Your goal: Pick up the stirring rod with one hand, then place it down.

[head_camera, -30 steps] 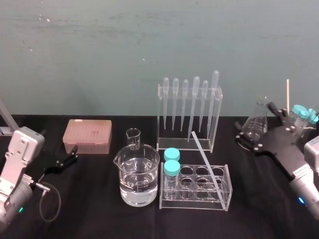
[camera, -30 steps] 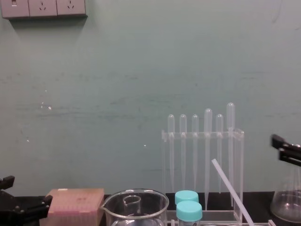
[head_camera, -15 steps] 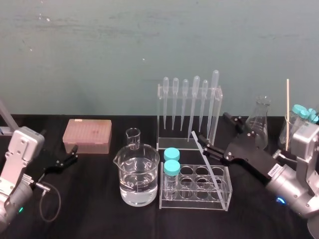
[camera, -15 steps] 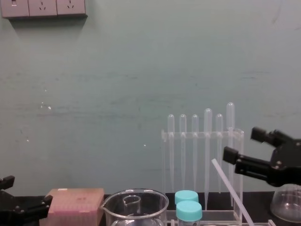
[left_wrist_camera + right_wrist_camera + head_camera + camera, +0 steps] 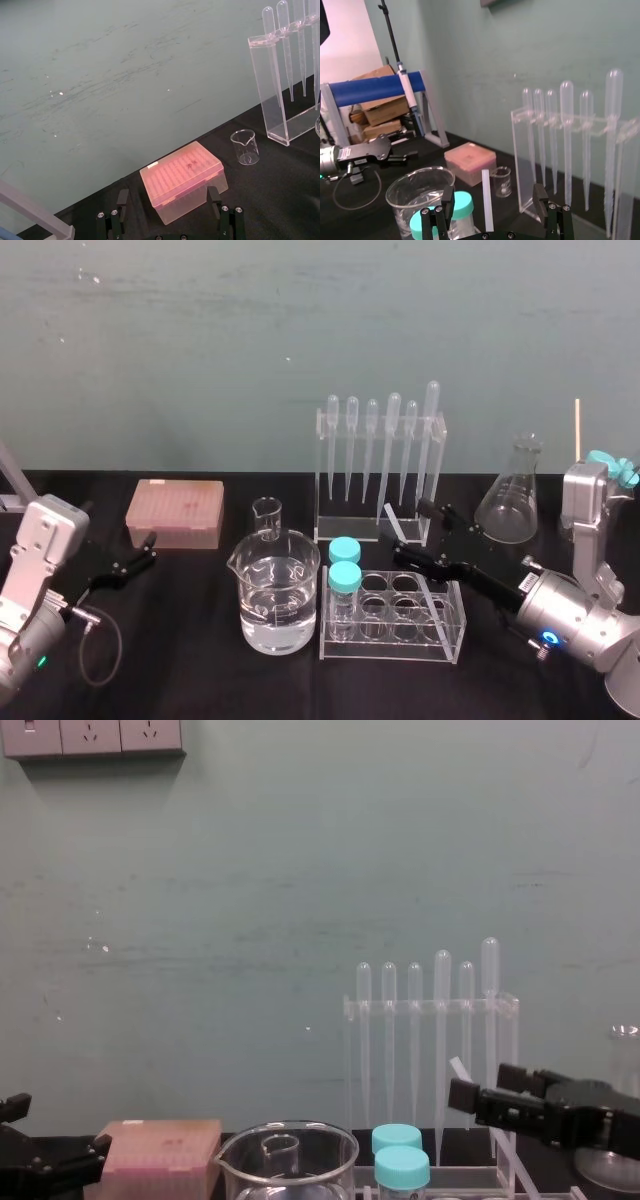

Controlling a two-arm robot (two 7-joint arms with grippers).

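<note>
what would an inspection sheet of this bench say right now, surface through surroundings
surface: black table cover, no spill seen
job's things: stirring rod leans in the test tube rack, its top toward the pipette rack
clutter: large beaker part full of clear liquid; small beaker; pink tip box; six pipettes; two teal-capped tubes; conical flask
grippers: right gripper open, fingers either side of the rod; left gripper open, parked at far left
cables: black loop by the left arm
surroundings: teal wall; wall sockets
</note>
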